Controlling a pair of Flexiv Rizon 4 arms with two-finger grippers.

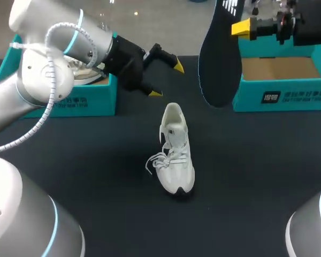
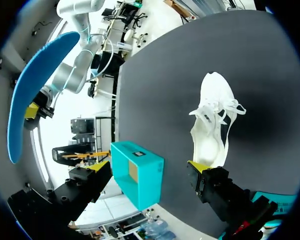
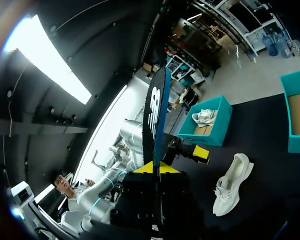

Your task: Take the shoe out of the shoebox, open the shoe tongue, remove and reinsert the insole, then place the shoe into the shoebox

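A white shoe lies on the black table near the middle, laces loose, toe toward me; it also shows as the shoe and the shoe. My right gripper is up high at the back right, shut on a dark insole that hangs down with its broad face toward me above the table. In the right wrist view the insole stands up from between the yellow tips of my right gripper. My left gripper hovers open behind the shoe, holding nothing. In the left wrist view the left gripper is spread wide, and the insole shows its blue underside.
A teal shoebox at the back left holds another white shoe. A second teal shoebox at the back right shows a bare cardboard floor. The insole hangs just left of that right box.
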